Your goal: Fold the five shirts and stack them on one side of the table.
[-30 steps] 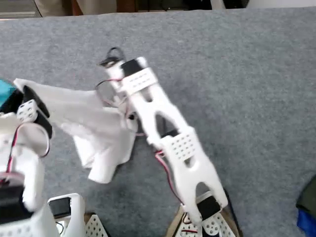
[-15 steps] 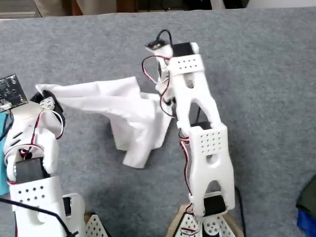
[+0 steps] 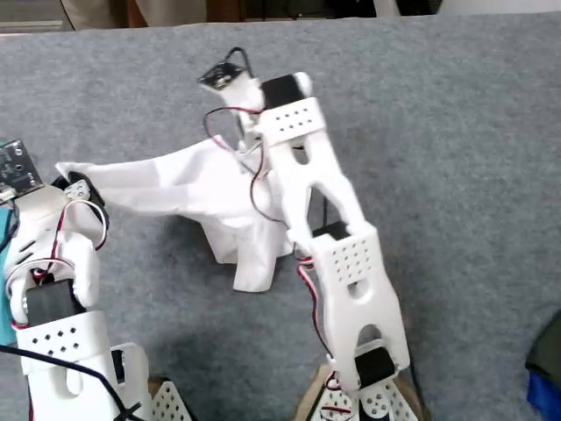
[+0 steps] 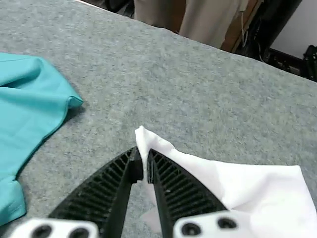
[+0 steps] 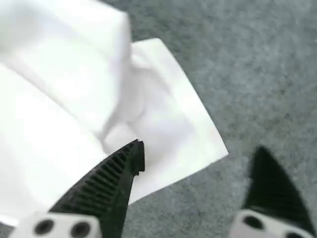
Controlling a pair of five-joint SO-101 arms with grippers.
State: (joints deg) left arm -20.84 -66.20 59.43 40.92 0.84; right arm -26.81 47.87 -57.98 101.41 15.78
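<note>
A white shirt (image 3: 210, 197) lies crumpled on the grey table, drawn out into a point toward the left. My left gripper (image 4: 141, 166) is shut on that pointed corner (image 4: 141, 139) and holds it well above the table; the high view shows it as the left gripper (image 3: 77, 182) at the table's left. My right gripper (image 5: 198, 158) hangs open over the shirt's far side, a folded white edge (image 5: 163, 114) below its black fingers (image 5: 126, 161). In the high view the right arm (image 3: 302, 167) covers that part of the shirt.
A teal shirt (image 4: 27, 114) lies bunched at the table's left edge, close to the left arm (image 3: 53, 289). A dark and blue garment (image 3: 548, 368) sits at the near right edge. Grey table (image 3: 438, 132) stretches bare to the right and back.
The right arm swung right with the shirt stretched behind it, then came back left over the cloth. The shirt's bulk shifted right. The left arm turned and keeps the corner.
</note>
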